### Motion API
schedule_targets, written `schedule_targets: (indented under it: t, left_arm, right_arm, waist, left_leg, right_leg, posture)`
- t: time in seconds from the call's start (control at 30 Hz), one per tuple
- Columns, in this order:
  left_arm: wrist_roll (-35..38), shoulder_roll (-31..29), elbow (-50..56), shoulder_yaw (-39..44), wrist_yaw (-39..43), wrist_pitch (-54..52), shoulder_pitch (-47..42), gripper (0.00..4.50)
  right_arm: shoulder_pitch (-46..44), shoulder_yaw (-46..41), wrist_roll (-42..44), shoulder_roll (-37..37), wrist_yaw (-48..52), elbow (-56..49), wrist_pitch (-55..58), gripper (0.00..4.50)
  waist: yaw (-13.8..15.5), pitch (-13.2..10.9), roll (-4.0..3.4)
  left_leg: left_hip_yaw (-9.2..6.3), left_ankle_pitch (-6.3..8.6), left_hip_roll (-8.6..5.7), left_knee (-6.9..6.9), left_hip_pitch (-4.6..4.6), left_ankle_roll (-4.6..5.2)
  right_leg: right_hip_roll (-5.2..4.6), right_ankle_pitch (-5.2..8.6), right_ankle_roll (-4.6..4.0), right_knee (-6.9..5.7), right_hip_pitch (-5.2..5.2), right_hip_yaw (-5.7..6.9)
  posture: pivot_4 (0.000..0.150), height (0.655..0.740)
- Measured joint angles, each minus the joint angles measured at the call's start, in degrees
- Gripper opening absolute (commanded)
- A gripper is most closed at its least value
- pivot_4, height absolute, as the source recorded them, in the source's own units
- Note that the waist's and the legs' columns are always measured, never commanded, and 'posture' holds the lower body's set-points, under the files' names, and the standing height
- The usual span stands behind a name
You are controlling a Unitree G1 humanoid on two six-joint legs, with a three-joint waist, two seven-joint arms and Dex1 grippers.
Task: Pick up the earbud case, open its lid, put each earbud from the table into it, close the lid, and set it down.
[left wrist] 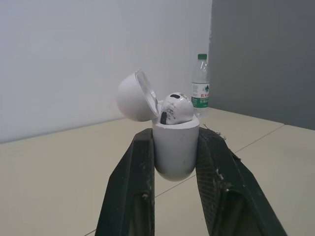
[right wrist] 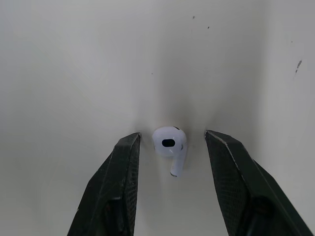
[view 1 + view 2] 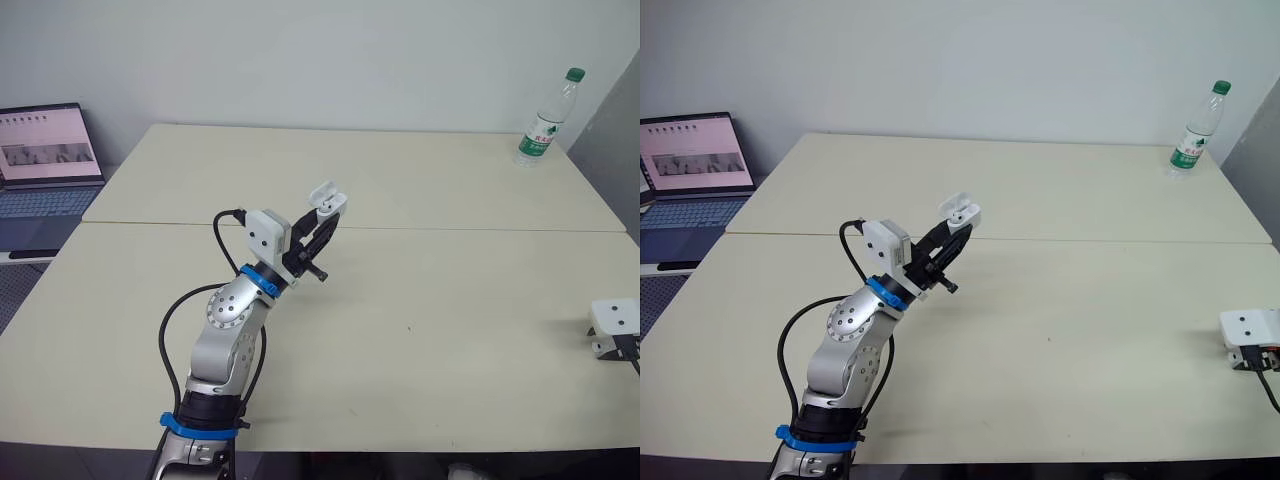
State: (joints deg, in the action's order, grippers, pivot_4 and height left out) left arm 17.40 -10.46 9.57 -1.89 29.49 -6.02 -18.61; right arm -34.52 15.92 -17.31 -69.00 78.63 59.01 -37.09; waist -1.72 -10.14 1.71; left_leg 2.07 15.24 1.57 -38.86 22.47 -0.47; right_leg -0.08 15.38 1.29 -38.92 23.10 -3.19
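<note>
1. left hand (image 3: 328, 218): clenched on the earbud case (image 1: 175, 157), one black finger on each side of its body, held raised above the tabletop (image 3: 450, 300).
2. earbud case: upright between the fingers, lid (image 1: 134, 96) swung open and tilted back.
3. seated earbud (image 1: 175, 108): sits in the open case, its head showing above the rim.
4. right hand (image 2: 172, 136): at the tabletop's right edge, released, its fingers (image 2: 123, 172) spread to either side of the loose earbud (image 2: 170, 143) without touching it.
5. loose earbud: lies flat on the tabletop between those fingers.
6. surroundings: bottle (image 3: 545, 120) stands upright at the far right corner; open laptop (image 3: 45, 160) sits beyond the left edge.
</note>
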Motion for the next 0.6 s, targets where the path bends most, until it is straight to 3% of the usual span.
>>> schedule_targets:
  t: [0.1,0.2,0.5,0.6]
  left_arm:
    - [0.01,-0.03,0.00,0.00,0.03,0.00,0.00,0.76]
    - [0.01,-0.08,-0.12,0.01,0.06,0.00,-0.03,0.76]
    - [0.02,-0.08,-0.46,0.01,0.19,0.01,-0.52,0.76]
    - [0.03,-0.38,-0.47,0.05,0.38,0.04,-0.51,0.76]
  right_arm:
    - [0.03,-0.01,0.17,0.06,0.42,-0.01,0.18,1.52]
    - [0.11,-0.03,0.33,0.07,1.08,-0.01,0.22,0.48]
    - [0.69,-0.73,1.07,0.14,1.40,-0.29,0.50,0.44]
    - [2.19,-3.19,5.68,1.66,5.45,-3.64,5.18,0.44]
  waist:
    - [-0.01,0.00,0.00]
    - [-0.04,0.00,0.00]
    - [-0.07,0.00,0.01]
    - [-0.30,0.00,0.01]
  left_leg:
    - [0.01,0.00,0.00,0.00,0.00,0.00]
    - [0.07,0.00,0.00,0.00,-0.04,0.00]
    - [0.12,0.00,0.01,0.00,-0.08,0.00]
    - [0.15,0.00,0.06,0.01,-0.12,0.00]
  right_leg:
    - [0.00,0.00,0.00,0.00,0.00,-0.01]
    - [0.00,-0.01,0.02,0.00,0.00,-0.07]
    - [0.01,-0.02,0.03,-0.01,-0.01,-0.14]
    - [0.07,-0.02,0.03,-0.03,-0.02,-0.20]
  posture:
    - [0.150,0.7400]
    - [0.150,0.7400]
    - [0.150,0.7400]
    - [0.150,0.7400]
